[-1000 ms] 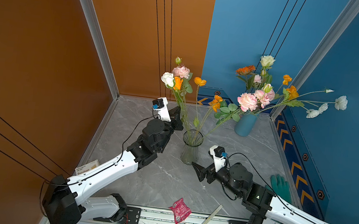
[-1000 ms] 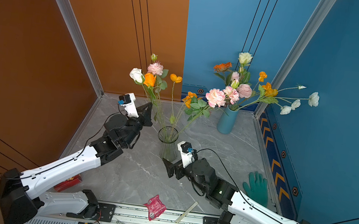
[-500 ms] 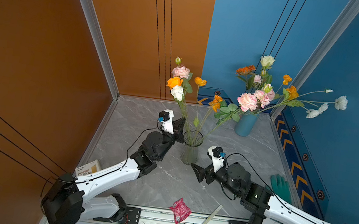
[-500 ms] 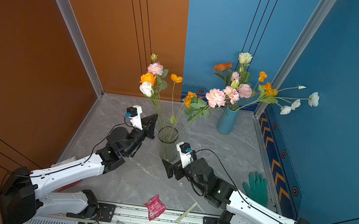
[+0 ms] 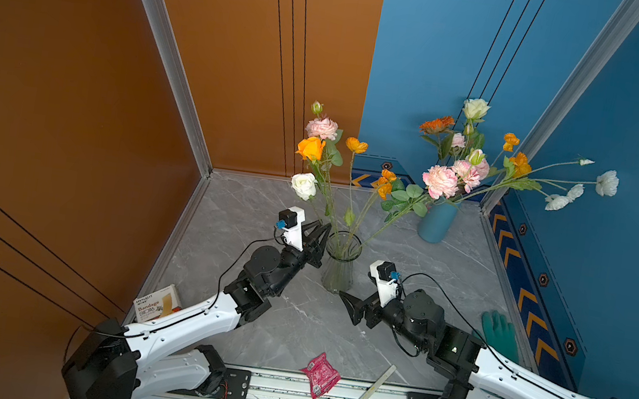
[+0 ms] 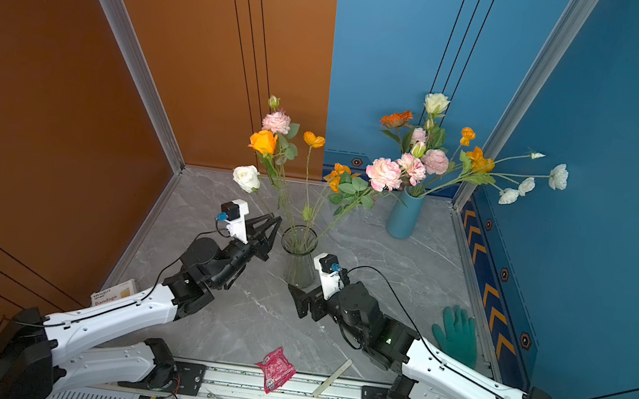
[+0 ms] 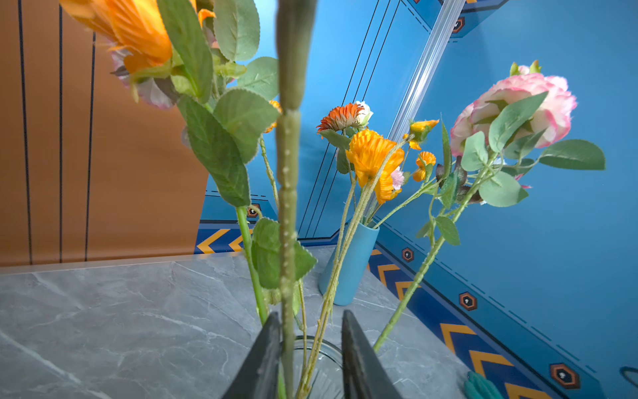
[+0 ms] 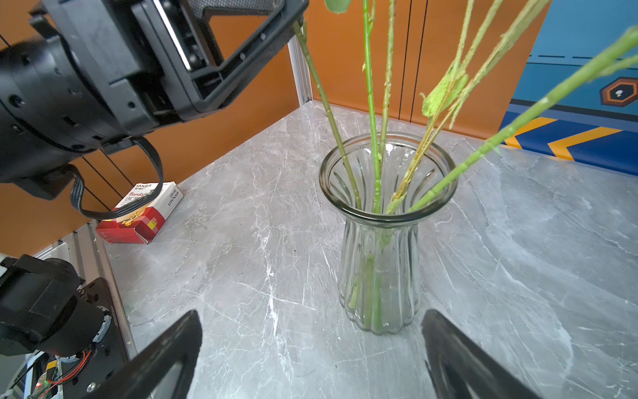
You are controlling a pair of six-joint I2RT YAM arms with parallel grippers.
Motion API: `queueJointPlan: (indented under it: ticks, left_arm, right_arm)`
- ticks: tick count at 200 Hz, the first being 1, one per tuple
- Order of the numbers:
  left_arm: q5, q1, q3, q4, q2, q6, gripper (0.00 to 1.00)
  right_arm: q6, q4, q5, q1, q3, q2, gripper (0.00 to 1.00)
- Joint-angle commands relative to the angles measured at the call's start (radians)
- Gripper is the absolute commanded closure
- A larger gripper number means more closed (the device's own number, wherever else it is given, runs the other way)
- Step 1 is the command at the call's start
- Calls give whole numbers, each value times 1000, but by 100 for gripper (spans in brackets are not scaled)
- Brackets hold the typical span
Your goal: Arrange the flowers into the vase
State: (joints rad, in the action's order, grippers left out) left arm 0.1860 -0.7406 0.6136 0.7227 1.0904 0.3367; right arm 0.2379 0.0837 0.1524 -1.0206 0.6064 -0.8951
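Note:
A clear ribbed glass vase (image 5: pixel 339 266) (image 6: pixel 298 260) (image 8: pixel 379 241) stands mid-table and holds several flowers (image 5: pixel 310 148), pink and orange. A white rose (image 5: pixel 303 185) (image 6: pixel 246 177) leans left, and its stem (image 7: pixel 288 207) (image 8: pixel 324 103) runs down into the vase mouth. My left gripper (image 5: pixel 325 230) (image 6: pixel 276 222) (image 7: pixel 309 319) sits just left of the rim, open. The stem rests against one finger, with a gap to the other. My right gripper (image 5: pixel 349 307) (image 6: pixel 298 298) (image 8: pixel 310 314) stands wide open low by the vase's base, holding nothing.
A blue vase (image 5: pixel 437 224) (image 7: pixel 348 269) full of flowers (image 5: pixel 442 181) stands at the back right. A bandage box (image 5: pixel 157 305) (image 8: pixel 145 214) lies front left, a red packet (image 5: pixel 320 374) and a pale stick (image 5: pixel 377 384) at the front rail, a green glove (image 5: pixel 499 333) far right.
My left gripper came down and toward the glass vase with the white rose, lowering its stem into the mouth, and its jaws have parted. The right arm has barely moved.

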Motion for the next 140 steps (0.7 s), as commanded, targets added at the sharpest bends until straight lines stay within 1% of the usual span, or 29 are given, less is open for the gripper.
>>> queueJointPlan:
  ticks: [1, 11, 29, 49, 75, 78, 83, 87, 88, 93, 113, 140]
  left_arm:
    - [-33, 2, -15, 20, -21, -2, 64]
    - [-41, 5, -19, 20, -21, 3, 61]
    - [-63, 7, -28, 20, -20, 13, 51]
    - [-93, 7, -36, 19, -23, 3, 44]
    - [-95, 7, -65, 12, -50, 3, 28]
    - [-95, 6, -67, 7, -55, 2, 25]
    - [-95, 7, -71, 1, -61, -1, 16]
    - [-92, 7, -73, -8, -68, -2, 2]
    - [-93, 7, -74, -9, -70, -2, 0]
    - [-90, 8, -76, -24, -77, -3, 2]
    - [-86, 11, -85, -79, -107, -11, 2]
    - [-112, 25, -98, -158, -163, -23, 2]
  right_arm:
    - [17, 26, -14, 6, -17, -5, 0]
    - [17, 25, -15, 4, -16, -5, 0]
    - [17, 25, -13, 5, -14, -4, 0]
    - [17, 38, -12, 5, -15, -11, 0]
    - [15, 40, -20, 5, -2, -32, 0]
    - [14, 40, -21, 6, -2, -34, 0]
    - [14, 41, -21, 5, 0, -36, 0]
    - [15, 41, -21, 5, 0, -36, 0]
    - [14, 41, -21, 5, 0, -37, 0]
    - [15, 40, -21, 5, 0, -36, 0]
    - [15, 34, -15, 5, -2, -31, 0]
    - [17, 24, -5, 7, -7, -10, 0]
